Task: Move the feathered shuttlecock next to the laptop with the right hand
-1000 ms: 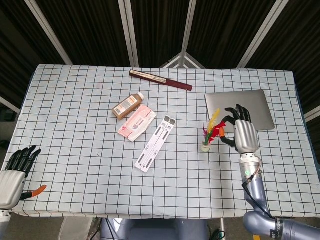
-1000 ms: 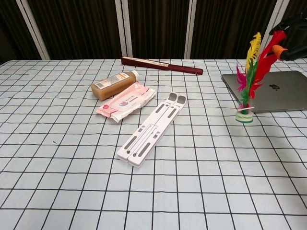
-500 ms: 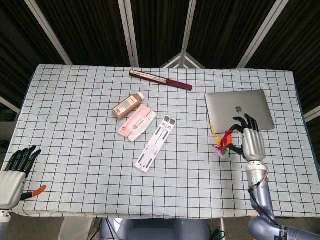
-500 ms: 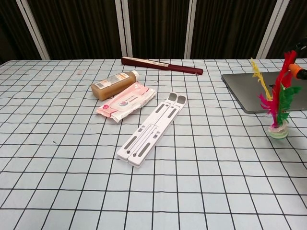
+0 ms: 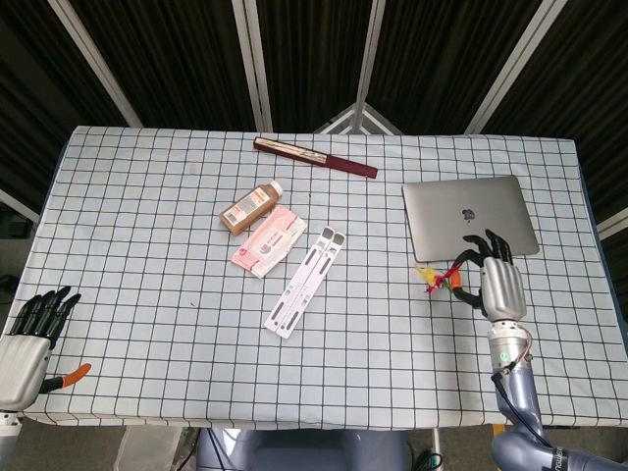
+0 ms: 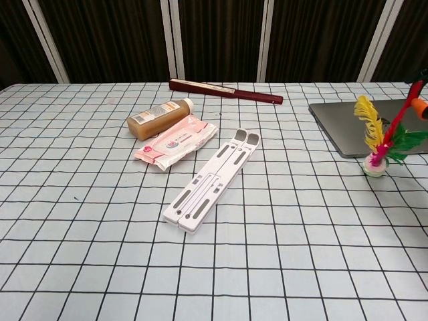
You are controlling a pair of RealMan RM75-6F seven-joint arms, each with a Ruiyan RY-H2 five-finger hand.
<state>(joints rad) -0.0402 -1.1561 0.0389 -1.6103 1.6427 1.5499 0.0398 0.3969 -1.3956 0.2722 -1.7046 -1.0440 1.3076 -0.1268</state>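
Note:
The feathered shuttlecock [image 5: 439, 278] has yellow, red and green feathers and a small white base. It is tilted just in front of the near edge of the closed grey laptop [image 5: 469, 216]. My right hand [image 5: 498, 283] is to its right and pinches the feather tips. In the chest view the shuttlecock [image 6: 378, 146] leans right, its base low by the laptop [image 6: 348, 127]. Only an orange fingertip [image 6: 421, 107] of that hand shows at the frame edge there. My left hand [image 5: 27, 341] is held open above the table's near left corner.
A white folding stand [image 5: 304, 282], a pink wipes pack [image 5: 267, 241] and a brown bottle [image 5: 250, 207] lie mid-table. A dark red folded fan [image 5: 314, 156] lies at the back. The checkered cloth's right edge [image 5: 589, 255] is close to the laptop.
My right hand carried the shuttlecock rightward from the laptop's front-left corner to its near edge. In the last half second it shifted slightly toward the laptop and tilted more. The left hand stayed still.

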